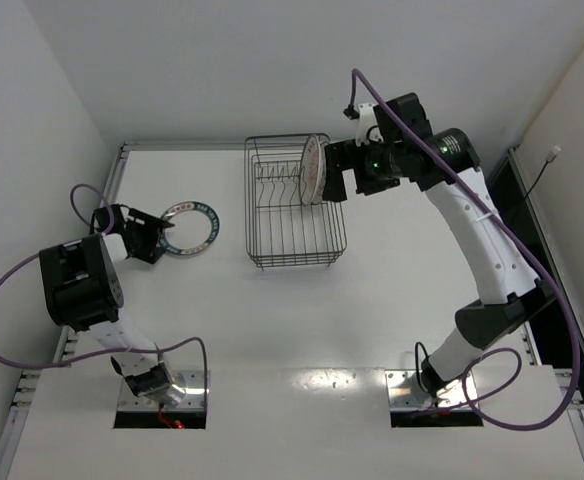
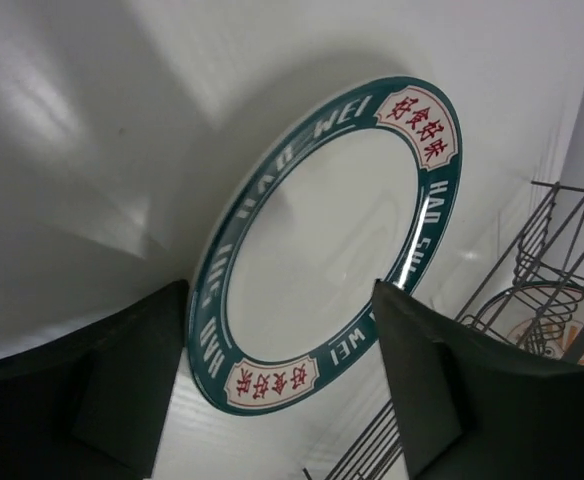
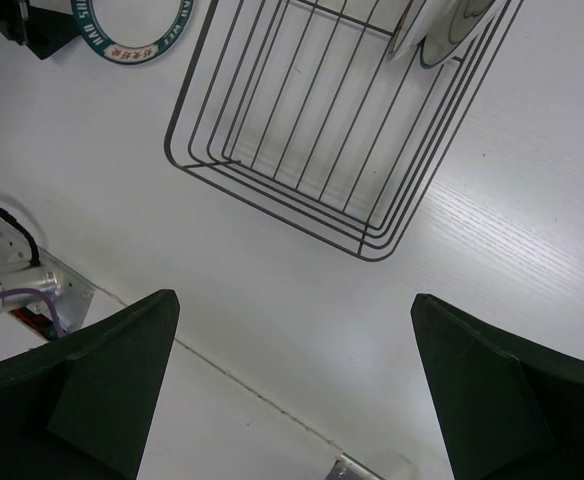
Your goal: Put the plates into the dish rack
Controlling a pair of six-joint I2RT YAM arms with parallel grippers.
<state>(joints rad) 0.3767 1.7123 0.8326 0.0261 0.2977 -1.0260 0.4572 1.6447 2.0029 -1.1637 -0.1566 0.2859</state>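
Currently the teal-rimmed plate (image 2: 327, 240) lies flat before the wide left hand (image 1: 160, 238); right hand (image 3: 297, 298) gapes empty.

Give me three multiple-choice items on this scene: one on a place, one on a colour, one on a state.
1. The plate by the left gripper is: A flat on the table, left of the dish rack; B upright in the rack; C held in the air.
2. That plate's rim is: A orange; B dark teal; C yellow.
3. The right gripper is: A shut on a plate; B shut on a rack wire; C open, holding nothing.
Answers: 1 A, the top view shows it lying on the table left of the rack. 2 B, the left wrist view shows a teal band. 3 C, its jaws stand wide apart with nothing held between them.
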